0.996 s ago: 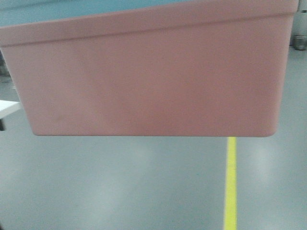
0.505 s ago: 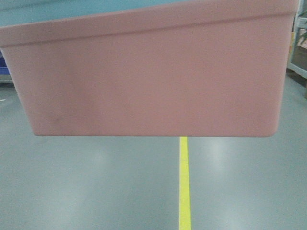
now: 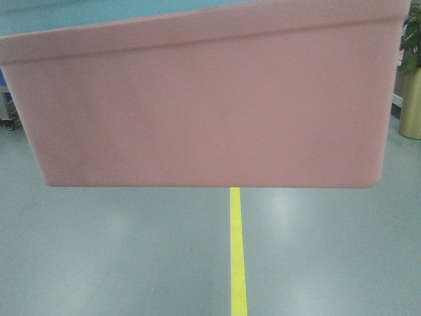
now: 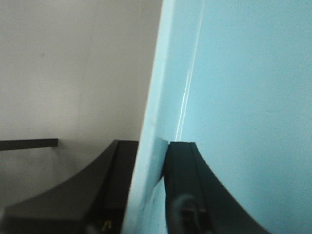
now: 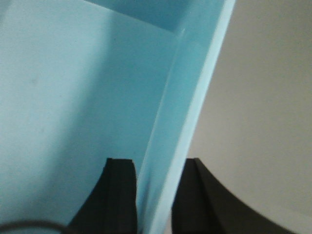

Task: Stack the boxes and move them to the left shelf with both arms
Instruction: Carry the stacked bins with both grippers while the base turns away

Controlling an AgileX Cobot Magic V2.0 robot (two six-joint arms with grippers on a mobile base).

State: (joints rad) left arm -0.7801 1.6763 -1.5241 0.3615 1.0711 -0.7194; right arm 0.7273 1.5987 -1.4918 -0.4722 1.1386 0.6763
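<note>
Clamping turquoise box (image 4: 243, 97) edges, left gripper (image 4: 149, 158), right gripper (image 5: 156, 170), floor (image 3: 118, 250) open beneath

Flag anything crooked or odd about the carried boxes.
On the pink box, the rim band slopes up toward image right while the bottom edge runs level, and the turquoise box shows only above its left part. The stack looks slightly askew; no damage visible.
</note>
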